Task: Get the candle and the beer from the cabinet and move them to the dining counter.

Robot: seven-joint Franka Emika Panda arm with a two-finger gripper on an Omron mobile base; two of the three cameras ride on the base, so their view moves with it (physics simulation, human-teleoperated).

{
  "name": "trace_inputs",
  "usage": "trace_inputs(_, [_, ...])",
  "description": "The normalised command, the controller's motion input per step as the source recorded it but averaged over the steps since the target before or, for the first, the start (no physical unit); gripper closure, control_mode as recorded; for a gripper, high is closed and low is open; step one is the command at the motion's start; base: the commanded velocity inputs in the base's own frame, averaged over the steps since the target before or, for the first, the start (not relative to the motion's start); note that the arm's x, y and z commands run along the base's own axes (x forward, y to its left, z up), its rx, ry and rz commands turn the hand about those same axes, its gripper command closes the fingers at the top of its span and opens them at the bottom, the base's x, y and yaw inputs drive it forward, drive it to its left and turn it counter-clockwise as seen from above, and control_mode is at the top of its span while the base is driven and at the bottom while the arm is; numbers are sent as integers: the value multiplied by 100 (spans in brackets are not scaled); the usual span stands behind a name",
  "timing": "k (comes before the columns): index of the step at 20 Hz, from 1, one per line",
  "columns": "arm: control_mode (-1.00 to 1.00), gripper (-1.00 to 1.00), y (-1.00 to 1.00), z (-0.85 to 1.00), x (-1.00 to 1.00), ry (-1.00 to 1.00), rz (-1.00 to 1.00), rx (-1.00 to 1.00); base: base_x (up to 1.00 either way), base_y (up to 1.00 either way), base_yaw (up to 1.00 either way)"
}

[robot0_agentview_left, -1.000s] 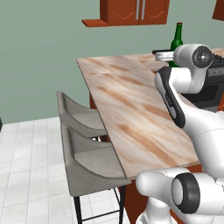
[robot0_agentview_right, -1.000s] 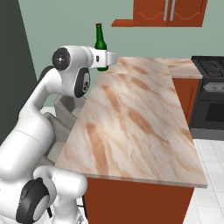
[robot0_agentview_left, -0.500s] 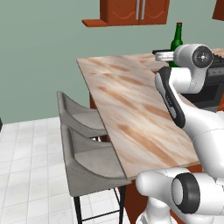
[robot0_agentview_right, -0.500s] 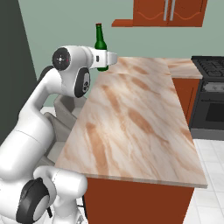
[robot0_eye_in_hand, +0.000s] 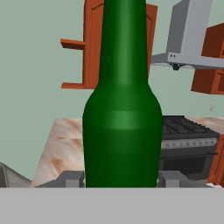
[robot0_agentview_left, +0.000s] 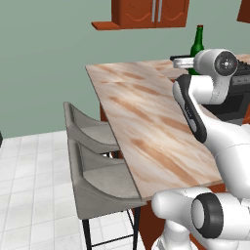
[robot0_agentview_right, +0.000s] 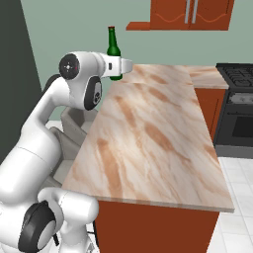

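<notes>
one beer [robot0_agentview_right: 114,52] is up, a slim dark-green glass bottle with a narrow neck and a dark reddish cap, standing upright between the jaws; in the hand view its glossy body [robot0_eye_in_hand: 122,131] rises straight up from between the two grey fingertips [robot0_eye_in_hand: 72,178], one pressed to each side of it, so the gripper [robot0_agentview_right: 118,65] is clenched on the beer low on its body. below the jaws lies one counter [robot0_agentview_right: 148,143], a long flat slab of beige-pink stone with brown veining on a reddish-brown base; the beer sits well short of its far end (whether the base touches the slab i cannot tell). two grey moulded stools [robot0_agentview_left: 97,161] stand along the counter's side. beyond and above the jaws hangs one cabinet [robot0_agentview_right: 191,14] of reddish-brown wood, with arched panel doors and two grey bar handles. to one side of the jaws stands one black stove [robot0_eye_in_hand: 186,140] with a grey hood [robot0_eye_in_hand: 192,37] over it. the arm [robot0_agentview_right: 74,99] is white with dark joints: it climbs from the base, folds at the elbow, and its last link reaches out level toward the beer.
</notes>
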Motion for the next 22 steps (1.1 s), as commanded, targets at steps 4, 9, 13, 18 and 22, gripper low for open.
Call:
trace_inputs(4, [-100, 100, 0, 0, -4, -4, 0, 0, 0, 0, 0])
trace_inputs(9, [-100, 100, 0, -5, -5, 1, 0, -7, 0, 0, 0])
trace_inputs(13, [-100, 100, -7, -14, 1, 0, 0, 0, 0, 0, 0])
trace_inputs(18, [-100, 100, -27, -18, 14, 2, 15, 0, 0, 0, 0])
trace_inputs(22, [-100, 100, -28, -17, 20, 15, 30, 1, 0, 0, 0])
